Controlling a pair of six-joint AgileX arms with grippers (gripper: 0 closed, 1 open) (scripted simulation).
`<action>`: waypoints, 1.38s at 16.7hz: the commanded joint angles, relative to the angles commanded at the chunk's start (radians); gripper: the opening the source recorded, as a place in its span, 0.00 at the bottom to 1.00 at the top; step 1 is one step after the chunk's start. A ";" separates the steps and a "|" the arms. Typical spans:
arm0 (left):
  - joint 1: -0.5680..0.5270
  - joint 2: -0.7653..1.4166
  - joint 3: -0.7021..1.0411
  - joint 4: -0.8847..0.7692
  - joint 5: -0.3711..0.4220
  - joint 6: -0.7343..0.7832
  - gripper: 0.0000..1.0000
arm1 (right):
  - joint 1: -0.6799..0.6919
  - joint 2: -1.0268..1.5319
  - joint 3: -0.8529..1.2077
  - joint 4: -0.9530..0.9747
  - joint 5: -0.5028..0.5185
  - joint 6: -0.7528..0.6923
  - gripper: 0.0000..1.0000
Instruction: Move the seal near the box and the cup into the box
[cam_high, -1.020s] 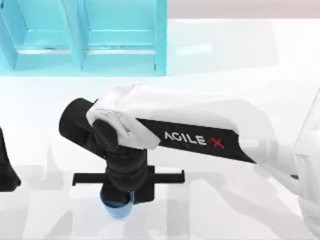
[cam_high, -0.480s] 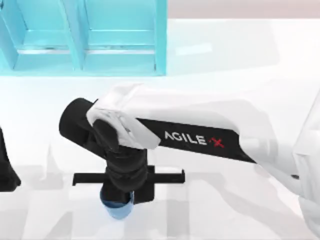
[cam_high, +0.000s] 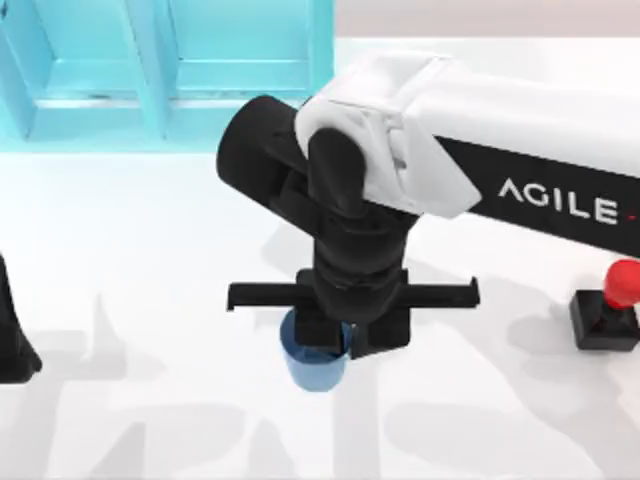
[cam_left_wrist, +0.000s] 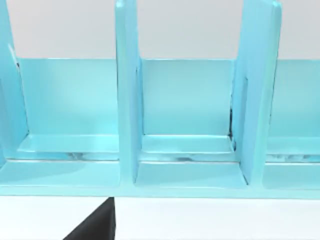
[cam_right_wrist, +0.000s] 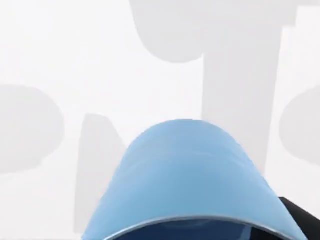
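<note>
Right gripper (cam_high: 335, 345) hangs over the middle of the white table (cam_high: 150, 250), clamped on the blue cup (cam_high: 312, 362), and the top view has the cup tucked under the black wrist with its lower rim peeking out toward the near edge. Up close in the right wrist view, the cup (cam_right_wrist: 187, 175) bulges pale blue against the bare tabletop, its rim curving across, grey shadows spread on the surface beyond it. Over on the table's right side the seal (cam_high: 608, 312) stands upright, black square base down, glossy red knob on top, well apart from the cup and from the box. Back at the far left, the light blue box (cam_high: 322, 80) sits with its upright dividers splitting it into open compartments; the left wrist view looks straight into those compartments (cam_left_wrist: 187, 145), three of them side by side, floors showing. Left arm (cam_high: 12, 330) sits parked at the table's left edge, a dark shape low in the top view; whether its fingers are apart or together I cannot tell. White right arm (cam_high: 520, 130) stretches in from the right, AGILE lettering on its dark panel.
</note>
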 joint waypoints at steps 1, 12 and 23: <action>0.000 0.000 0.000 0.000 0.000 0.000 1.00 | -0.013 -0.038 -0.021 -0.019 -0.001 -0.014 0.00; 0.000 0.000 0.000 0.000 0.000 0.000 1.00 | -0.128 -0.104 -0.047 -0.021 -0.032 -0.139 0.00; 0.000 0.000 0.000 0.000 0.000 0.000 1.00 | -0.972 -0.217 -0.208 0.044 -0.078 -1.038 0.00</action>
